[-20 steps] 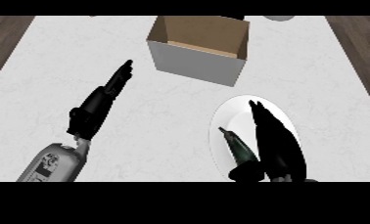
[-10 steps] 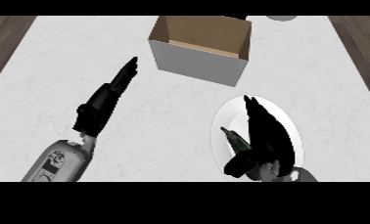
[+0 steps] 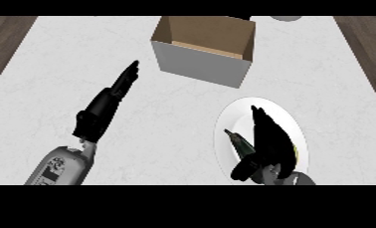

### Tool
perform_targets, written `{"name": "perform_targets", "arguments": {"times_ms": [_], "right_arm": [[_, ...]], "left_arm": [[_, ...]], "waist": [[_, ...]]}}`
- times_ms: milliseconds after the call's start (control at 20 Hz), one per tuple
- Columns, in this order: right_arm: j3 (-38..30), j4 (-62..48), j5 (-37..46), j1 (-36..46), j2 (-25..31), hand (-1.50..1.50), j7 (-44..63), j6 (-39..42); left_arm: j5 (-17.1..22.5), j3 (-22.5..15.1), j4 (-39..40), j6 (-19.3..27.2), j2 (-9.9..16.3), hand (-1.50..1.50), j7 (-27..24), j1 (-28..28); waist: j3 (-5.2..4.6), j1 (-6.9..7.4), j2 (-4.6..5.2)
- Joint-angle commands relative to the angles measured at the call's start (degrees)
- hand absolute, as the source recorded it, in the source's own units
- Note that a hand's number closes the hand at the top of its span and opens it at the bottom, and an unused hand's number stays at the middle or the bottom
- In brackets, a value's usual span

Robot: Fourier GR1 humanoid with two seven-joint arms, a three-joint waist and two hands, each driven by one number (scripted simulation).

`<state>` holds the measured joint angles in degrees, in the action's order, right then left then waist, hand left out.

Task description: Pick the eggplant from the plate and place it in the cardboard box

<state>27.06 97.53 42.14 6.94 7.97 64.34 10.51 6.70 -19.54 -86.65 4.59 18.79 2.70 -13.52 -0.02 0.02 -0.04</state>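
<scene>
My right robot hand (image 3: 268,140) has settled lower over the plate (image 3: 294,122) than a moment ago, fingers now curling round the eggplant (image 3: 241,145), which lies on the plate. My left robot hand (image 3: 110,100) rests straight-fingered over the surface (image 3: 73,57), unchanged, left of the cardboard box (image 3: 206,50).

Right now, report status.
Left hand open, held above counter. Right hand over plate, closing on eggplant. Box open, path clear.
</scene>
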Motion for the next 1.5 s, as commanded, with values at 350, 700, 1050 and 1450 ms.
{"name": "perform_targets", "arguments": {"times_ms": [350,700,1050,1450], "right_arm": [[-2.4,-4.4,4.0,1.3,-5.4,-1.50,5.8,3.8],[-0.4,-8.5,5.1,0.1,-7.8,-1.50,5.2,2.9],[-2.5,-12.2,7.2,-4.8,-7.9,-1.50,-1.5,0.9],[-2.2,-14.0,9.2,-3.5,-7.9,-1.50,1.2,3.2]], "left_arm": [[-1.0,4.4,2.4,-3.6,-1.3,0.00,-0.3,-1.5],[-3.8,3.6,1.0,-3.6,-3.2,0.00,-0.7,1.4],[-5.0,5.2,0.3,-5.0,-4.7,0.00,1.5,0.5],[-4.6,7.4,-3.4,-8.7,-4.0,0.00,1.4,4.0]], "waist": [[0.00,-0.02,0.05],[0.01,0.17,0.04],[0.02,-0.04,0.05],[0.02,0.38,-0.02]]}}
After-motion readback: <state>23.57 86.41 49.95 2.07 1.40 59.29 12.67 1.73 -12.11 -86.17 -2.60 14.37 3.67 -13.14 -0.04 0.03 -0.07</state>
